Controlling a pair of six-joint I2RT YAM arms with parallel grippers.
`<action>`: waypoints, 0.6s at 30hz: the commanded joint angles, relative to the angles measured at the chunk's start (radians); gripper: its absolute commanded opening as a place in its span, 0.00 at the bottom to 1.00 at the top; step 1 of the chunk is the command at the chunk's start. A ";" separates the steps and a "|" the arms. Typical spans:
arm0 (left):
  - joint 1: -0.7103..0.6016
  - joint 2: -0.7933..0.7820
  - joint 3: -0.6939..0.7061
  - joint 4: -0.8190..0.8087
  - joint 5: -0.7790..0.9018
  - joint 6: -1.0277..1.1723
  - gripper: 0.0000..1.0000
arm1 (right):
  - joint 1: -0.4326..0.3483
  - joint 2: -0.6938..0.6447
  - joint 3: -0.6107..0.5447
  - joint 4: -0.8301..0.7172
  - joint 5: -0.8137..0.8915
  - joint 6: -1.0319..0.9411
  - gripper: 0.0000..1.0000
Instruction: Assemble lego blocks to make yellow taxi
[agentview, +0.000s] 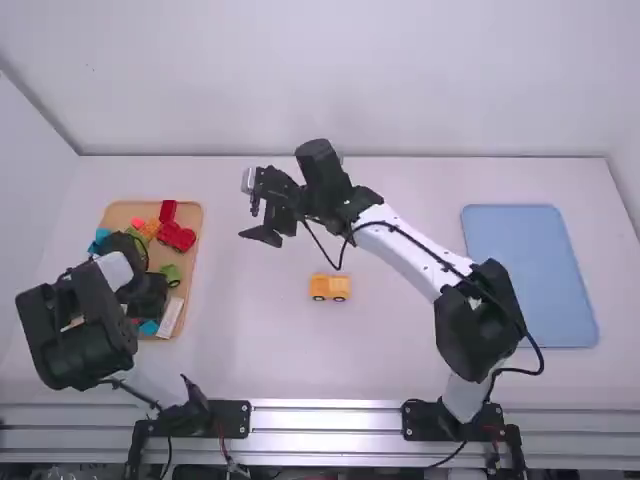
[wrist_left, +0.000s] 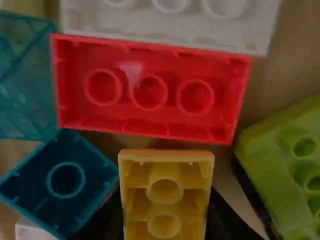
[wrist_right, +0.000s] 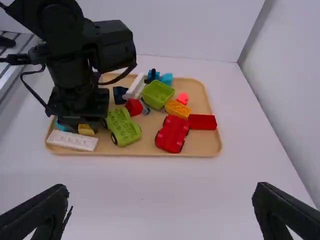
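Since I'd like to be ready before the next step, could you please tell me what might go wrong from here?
The left gripper holds the yellow block close to the red block and the dark teal block, so lifting could nudge either.

The yellow block's hollow underside faces the wrist camera; it may need turning before it fits studs.

The orange-yellow vehicle piece stands on the table with no gripper on it, so pressing a block on could make it slide.

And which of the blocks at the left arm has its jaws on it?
The yellow block: the left arm's jaws are closed on its sides. Two tubes show in its hollow underside; the red block beyond it shows three.
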 joint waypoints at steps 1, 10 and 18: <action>-0.005 0.006 0.047 -0.005 0.099 0.205 0.07 | -0.009 0.005 0.031 -0.005 -0.002 0.001 0.98; -0.005 -0.065 0.217 -0.135 0.274 0.427 0.02 | -0.063 0.005 0.031 -0.013 -0.017 0.082 0.98; -0.014 -0.352 0.103 -0.005 0.596 0.698 0.02 | -0.101 0.005 0.031 -0.041 -0.126 0.076 0.98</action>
